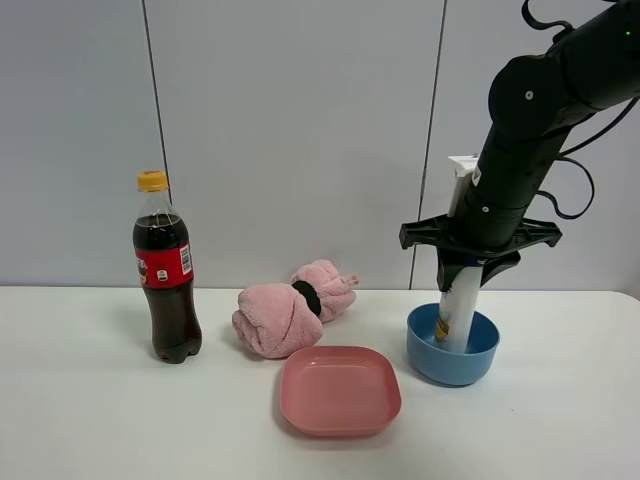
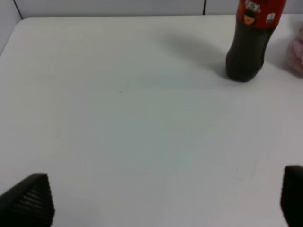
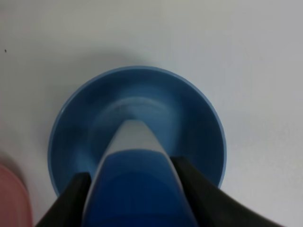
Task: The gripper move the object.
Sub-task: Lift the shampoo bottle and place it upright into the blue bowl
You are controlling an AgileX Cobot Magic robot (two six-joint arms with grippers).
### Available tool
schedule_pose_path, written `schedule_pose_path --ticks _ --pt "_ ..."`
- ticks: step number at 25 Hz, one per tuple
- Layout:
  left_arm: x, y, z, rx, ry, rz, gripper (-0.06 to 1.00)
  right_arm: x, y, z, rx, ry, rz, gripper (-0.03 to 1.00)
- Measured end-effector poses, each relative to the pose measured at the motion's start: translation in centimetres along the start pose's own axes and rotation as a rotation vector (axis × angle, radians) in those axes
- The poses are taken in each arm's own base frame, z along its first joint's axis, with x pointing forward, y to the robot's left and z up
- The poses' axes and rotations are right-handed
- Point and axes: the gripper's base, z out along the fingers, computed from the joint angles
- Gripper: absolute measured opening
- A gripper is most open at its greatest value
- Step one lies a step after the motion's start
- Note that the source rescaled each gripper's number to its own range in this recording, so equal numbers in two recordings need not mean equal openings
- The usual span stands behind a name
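The white bottle (image 1: pixel 461 305) stands upright with its base inside a blue bowl (image 1: pixel 482 357) at the right of the table. A small yellow-blue label shows low on its side. My right gripper (image 1: pixel 478 262) is shut on the bottle's upper part, reaching down from above. In the right wrist view the bottle's blue cap (image 3: pixel 137 187) sits between the two black fingers (image 3: pixel 71 201), with the bowl (image 3: pixel 71 127) below. My left gripper (image 2: pixel 156 201) is open and empty over bare table; it is out of the exterior high view.
A dark cola bottle (image 1: pixel 165 275) with a yellow cap stands at the left, also in the left wrist view (image 2: pixel 248 42). A pink rolled towel (image 1: pixel 290 312) lies mid-table. A pink square plate (image 1: pixel 340 390) sits in front, just left of the bowl.
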Motion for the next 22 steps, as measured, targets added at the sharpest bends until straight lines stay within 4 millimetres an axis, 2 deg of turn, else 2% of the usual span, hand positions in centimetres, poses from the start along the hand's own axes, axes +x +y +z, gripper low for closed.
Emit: schedule_pose_path --ticks 10,14,16,22 --pt "0.00 0.00 0.00 0.000 0.000 0.000 1.00 0.00 -0.03 0.00 0.003 -0.001 -0.003 0.00" --pt "0.00 0.00 0.00 0.000 0.000 0.000 1.00 -0.01 -0.04 0.00 0.004 -0.001 -0.004 0.05" --pt "0.00 0.00 0.00 0.000 0.000 0.000 1.00 -0.05 -0.04 0.00 0.004 -0.005 -0.007 0.11" --pt "0.00 0.00 0.00 0.000 0.000 0.000 1.00 -0.05 -0.04 0.00 0.004 -0.006 -0.008 0.46"
